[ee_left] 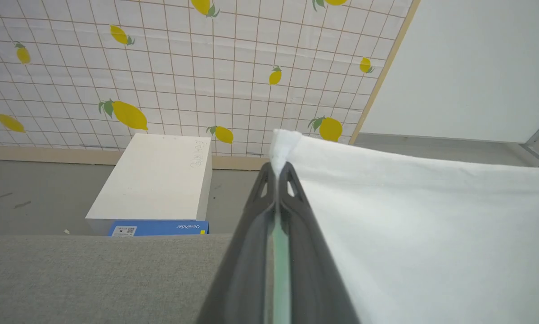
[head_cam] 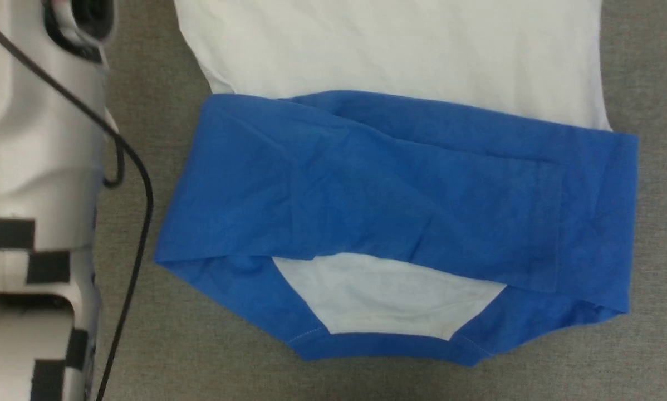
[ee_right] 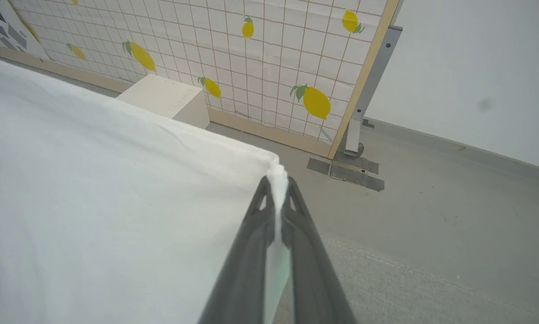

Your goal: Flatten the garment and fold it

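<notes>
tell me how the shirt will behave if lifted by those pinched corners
Likely floppy: the garment lies creased with blue sleeves folded across, so it should sag between the left gripper and right gripper. Probably light: a small pinch of corner holds each side.

The garment point(head_cam: 389, 50) is cut off by the head view's top edge. Its pinched corners are hidden between the fingers of the left pincer point(ee_left: 278, 170) and the right pincer point(ee_right: 277, 182). Writing on the white box point(ee_left: 157, 180) is too faint to be read.
</notes>
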Robot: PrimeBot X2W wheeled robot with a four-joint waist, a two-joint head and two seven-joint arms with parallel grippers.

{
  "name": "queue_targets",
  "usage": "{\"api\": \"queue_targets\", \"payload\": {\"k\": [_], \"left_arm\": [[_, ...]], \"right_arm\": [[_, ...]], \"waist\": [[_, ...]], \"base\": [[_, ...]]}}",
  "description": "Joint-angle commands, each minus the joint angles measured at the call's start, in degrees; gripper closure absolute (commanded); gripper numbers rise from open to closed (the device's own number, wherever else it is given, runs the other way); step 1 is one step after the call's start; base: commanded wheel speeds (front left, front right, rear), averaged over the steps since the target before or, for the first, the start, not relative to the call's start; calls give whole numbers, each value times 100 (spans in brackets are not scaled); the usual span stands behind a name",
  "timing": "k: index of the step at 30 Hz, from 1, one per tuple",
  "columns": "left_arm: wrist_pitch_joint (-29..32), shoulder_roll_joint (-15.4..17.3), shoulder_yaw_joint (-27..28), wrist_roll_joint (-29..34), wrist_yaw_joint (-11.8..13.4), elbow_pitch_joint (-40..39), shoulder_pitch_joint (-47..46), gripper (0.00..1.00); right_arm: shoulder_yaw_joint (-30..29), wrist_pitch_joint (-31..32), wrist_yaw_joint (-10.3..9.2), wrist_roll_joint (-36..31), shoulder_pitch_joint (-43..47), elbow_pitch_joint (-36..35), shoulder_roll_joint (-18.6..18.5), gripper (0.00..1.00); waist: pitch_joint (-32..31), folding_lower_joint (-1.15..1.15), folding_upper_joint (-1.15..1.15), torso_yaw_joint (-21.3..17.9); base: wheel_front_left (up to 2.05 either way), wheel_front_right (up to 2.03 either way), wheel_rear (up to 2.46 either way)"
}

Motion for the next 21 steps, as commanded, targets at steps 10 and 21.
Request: {"api": "queue_targets", "payload": {"k": [10, 21], "left_arm": [[-411, 201, -248, -159, -248, -964, 2389, 100], [-442, 184, -324, -586, 67, -2589, 5356, 100]], "right_arm": [[204, -405, -10, 1136, 2261, -592, -296, 100], [-437, -403, -10, 1432, 4797, -1215, 1, 100]], "waist": [[-1880, 0, 0, 102], [-2922, 0, 0, 140]], "base": [[0, 0, 0], [0, 0, 0]]}}
